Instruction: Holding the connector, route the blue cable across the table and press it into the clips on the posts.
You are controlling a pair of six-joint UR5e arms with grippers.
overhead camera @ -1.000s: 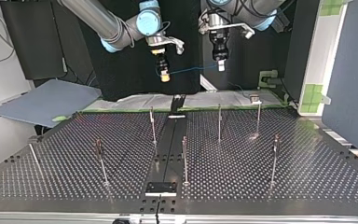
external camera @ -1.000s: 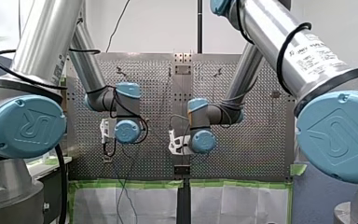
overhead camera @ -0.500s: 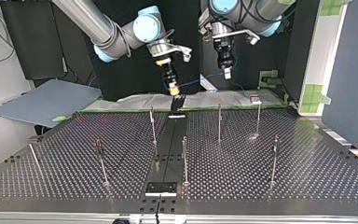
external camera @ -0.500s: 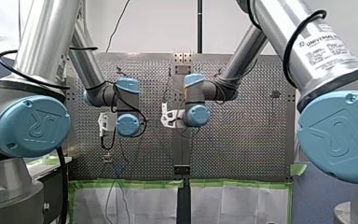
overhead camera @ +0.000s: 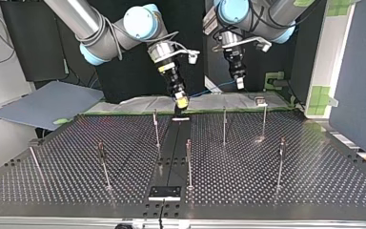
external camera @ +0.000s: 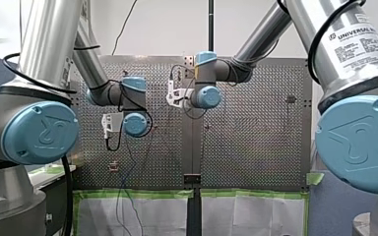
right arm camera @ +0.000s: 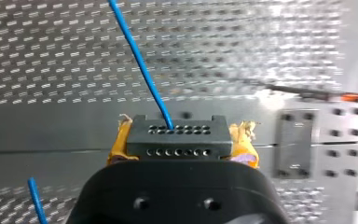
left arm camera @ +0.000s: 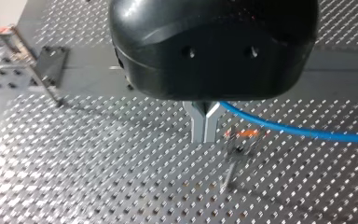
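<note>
In the right wrist view my right gripper [right arm camera: 179,142] is shut on the black connector [right arm camera: 177,135], with a yellow pad on each side of it. The blue cable [right arm camera: 140,60] leaves the connector's face and runs ahead over the perforated table. In the top view this gripper [overhead camera: 181,100] hangs tilted above the table's far edge, near the centre strip. My left gripper [overhead camera: 238,82] hangs to that view's right. Its metal fingers [left arm camera: 199,127] are shut on the blue cable [left arm camera: 298,130], just beside a thin post with an orange clip [left arm camera: 237,138]. The cable [overhead camera: 209,88] sags between the two grippers.
Several thin clip posts stand on the table, among them a post [overhead camera: 156,126], a second post [overhead camera: 224,125] and a third post [overhead camera: 188,162] near the dark centre strip [overhead camera: 171,157]. A small fixture [overhead camera: 260,100] sits at the far edge. Green-taped sheets [external camera: 138,211] lie along the table's far edge.
My right gripper has swung up and toward the top view's right, tilting over the centre strip. My left gripper has come higher and slightly right. The cable between them now sags.
</note>
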